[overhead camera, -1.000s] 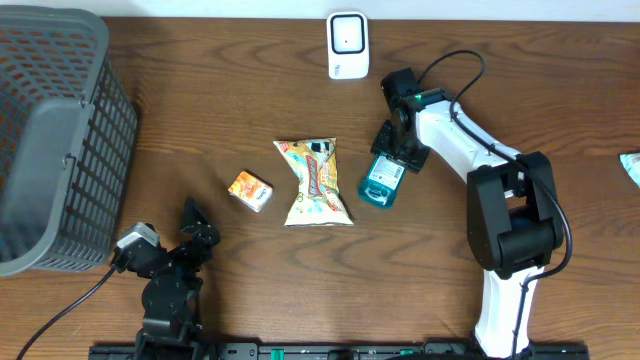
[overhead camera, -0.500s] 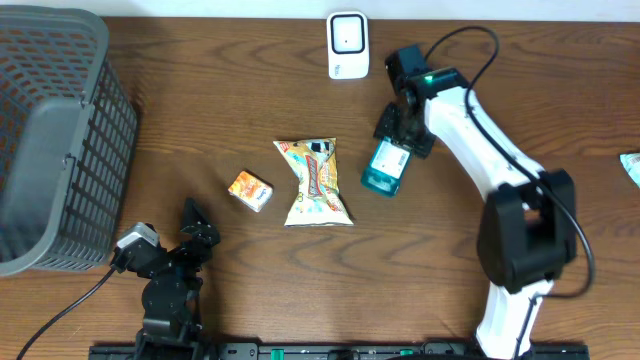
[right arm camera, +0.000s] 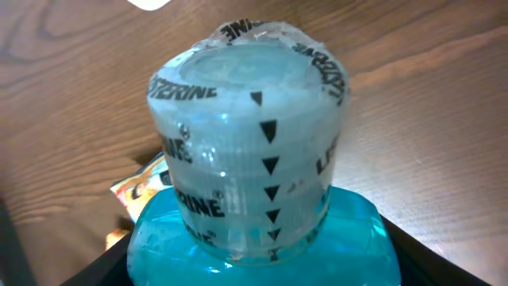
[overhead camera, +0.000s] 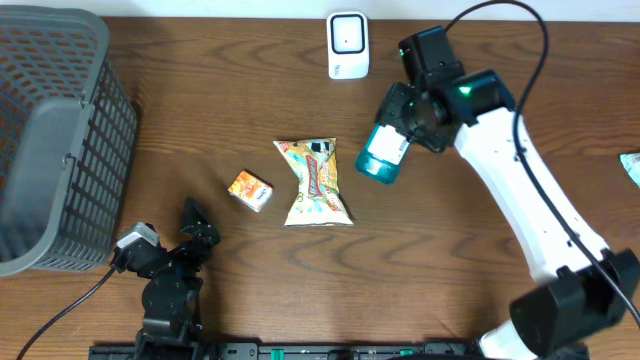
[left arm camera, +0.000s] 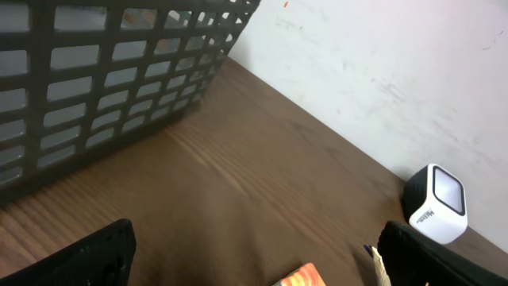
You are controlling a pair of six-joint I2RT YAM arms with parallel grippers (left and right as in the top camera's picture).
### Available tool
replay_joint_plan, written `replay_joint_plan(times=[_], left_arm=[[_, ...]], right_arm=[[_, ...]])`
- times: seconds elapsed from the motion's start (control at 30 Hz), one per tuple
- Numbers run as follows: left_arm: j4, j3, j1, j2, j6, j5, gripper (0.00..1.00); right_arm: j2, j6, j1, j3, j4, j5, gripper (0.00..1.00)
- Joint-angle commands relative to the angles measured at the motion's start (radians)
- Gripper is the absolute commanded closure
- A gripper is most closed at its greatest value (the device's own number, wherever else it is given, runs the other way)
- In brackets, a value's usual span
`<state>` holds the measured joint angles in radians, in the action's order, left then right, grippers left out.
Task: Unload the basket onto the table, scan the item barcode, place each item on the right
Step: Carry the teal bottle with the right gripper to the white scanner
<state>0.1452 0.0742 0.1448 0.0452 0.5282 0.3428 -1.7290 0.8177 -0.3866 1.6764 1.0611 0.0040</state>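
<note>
Overhead view: right gripper (overhead camera: 412,118) is clamped on the cap end of the bottle (overhead camera: 381,156), jaws part-way apart with the blue body filling the gap. The bottle hangs at about 5 o'clock from the scanner (overhead camera: 348,45), near it but not in front of its window. Its base end points toward 7 o'clock.

Right wrist view: cap (right arm camera: 250,135) sits square in the middle, wood grain well behind it, so the bottle appears clear of the table. Holding it by the cap end leaves the sides uncovered, presumably so the printed label can be turned to the scanner. A white label patch faces up in the overhead view; whether it carries the barcode is too small to tell.

Left gripper (overhead camera: 195,225) rests at the 7 o'clock corner of the table, jaws spread wide and holding nothing. It is parked well apart from the work, likely to keep the scan path free.

Snack bag (overhead camera: 318,182) lies at 8 o'clock of the bottle, with the box (overhead camera: 250,190) at 9 o'clock of the bag; neither is touched. Basket (overhead camera: 60,140) stands at the 9 o'clock edge.

Judgement: bottle is in carry, scan not yet made; remaining move is to swing toward 11 o'clock and rotate the label to the window.
</note>
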Motion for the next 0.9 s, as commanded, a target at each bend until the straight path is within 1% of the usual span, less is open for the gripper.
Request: replay_joint_plan(times=[0.0,0.2,0.4,0.5,0.57,0.63,0.7,0.87], left_arm=[[0.010,-0.024,-0.002,0.000,0.008,0.006,0.02],[0.010,-0.024,-0.002,0.000,0.008,0.006,0.02],[0.010,-0.024,-0.002,0.000,0.008,0.006,0.02],[0.010,-0.024,-0.002,0.000,0.008,0.006,0.02],[0.010,-0.024,-0.002,0.000,0.008,0.006,0.02],[0.010,-0.024,-0.002,0.000,0.008,0.006,0.02],[0.010,-0.024,-0.002,0.000,0.008,0.006,0.02],[0.010,-0.024,-0.002,0.000,0.008,0.006,0.02]], right_arm=[[0.097,0.057,-0.004,0.029,0.018,0.013,0.78],[0.206,0.113,-0.004,0.029,0.070,0.063,0.78],[0.293,0.241,-0.010,0.029,0.148,0.062,0.79],[0.324,0.248,-0.014,0.029,0.162,0.066,0.83],[0.342,0.248,-0.021,0.029,0.161,0.083,0.82],[0.356,0.248,-0.030,0.029,0.157,0.134,0.80],[0.359,0.248,-0.043,0.029,0.154,0.225,0.78],[0.325,0.248,-0.081,0.029,0.129,0.448,0.80]])
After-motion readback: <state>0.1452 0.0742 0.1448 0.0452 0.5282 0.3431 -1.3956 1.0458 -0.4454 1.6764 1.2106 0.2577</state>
